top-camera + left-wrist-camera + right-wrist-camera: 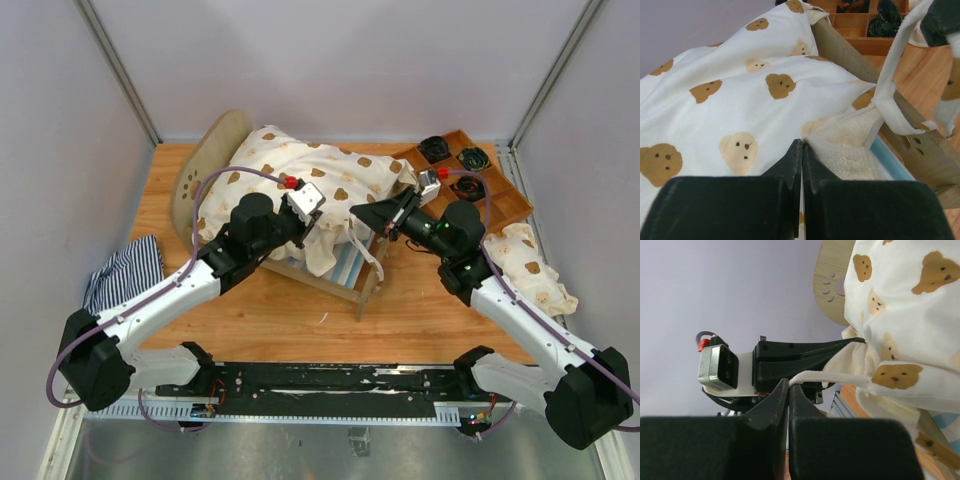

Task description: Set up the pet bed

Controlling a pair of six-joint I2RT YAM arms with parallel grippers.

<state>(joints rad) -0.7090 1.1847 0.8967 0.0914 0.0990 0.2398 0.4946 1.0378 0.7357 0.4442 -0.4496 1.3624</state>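
Observation:
The pet bed [362, 282] stands mid-table, its rounded headboard [205, 175] with the paw-print cutout [832, 282] at the far left. A white bear-print blanket [300, 175] is heaped over it, and a bit of blue-striped mattress [350, 265] shows at the near end. My left gripper [318, 222] is shut on a fold of the blanket [740, 100], fingertips together [802, 142]. Just to its right, my right gripper [358, 212] is shut on the blanket's white hem [830, 376], hanging slack over the bed's side rail [920, 150].
A brown compartment tray [500, 195] with dark items stands at the back right. A small bear-print pillow [530, 265] lies under the right arm. A navy-striped cloth [125, 270] lies at the left edge. Grey walls enclose the table.

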